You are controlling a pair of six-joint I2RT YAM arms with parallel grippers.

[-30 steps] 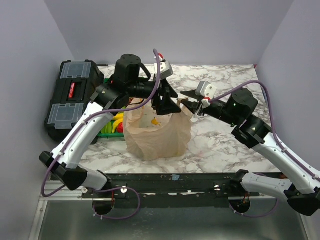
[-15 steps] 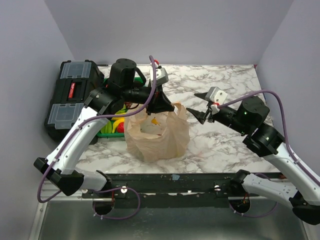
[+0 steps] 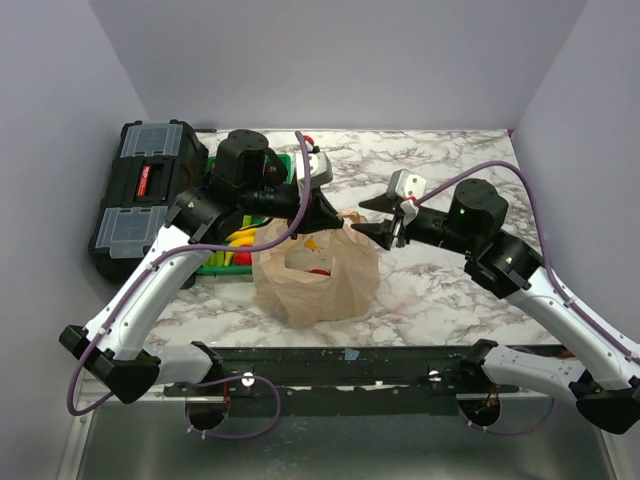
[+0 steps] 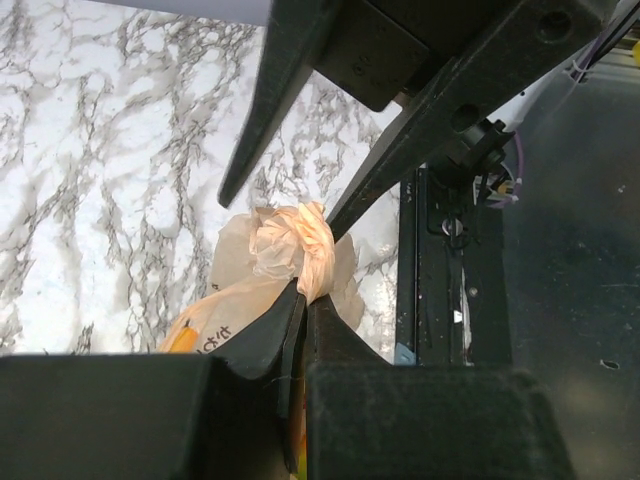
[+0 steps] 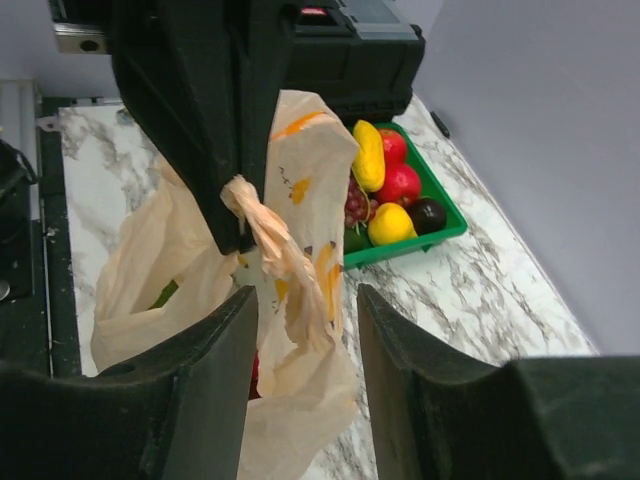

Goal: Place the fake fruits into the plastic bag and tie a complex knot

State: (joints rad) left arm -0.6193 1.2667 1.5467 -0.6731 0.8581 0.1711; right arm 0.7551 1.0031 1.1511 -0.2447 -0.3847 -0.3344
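The plastic bag stands on the marble near the front edge, a red fruit showing through its mouth. My left gripper is shut on a bunched, twisted strip of the bag's top; I cannot tell whether it is a knot. Just to its right my right gripper is open. In the right wrist view a loose tail of the bag hangs between the right gripper's fingers without being pinched. More fake fruits, yellow, red and dark, lie in the green tray.
A black toolbox stands at the left wall beside the green tray. The marble table's front edge meets a dark rail close to the bag.
My left gripper has shut on the bag's top and come slightly forward. My right gripper let go, drew back to the right, then came back toward the bag with its jaws open.
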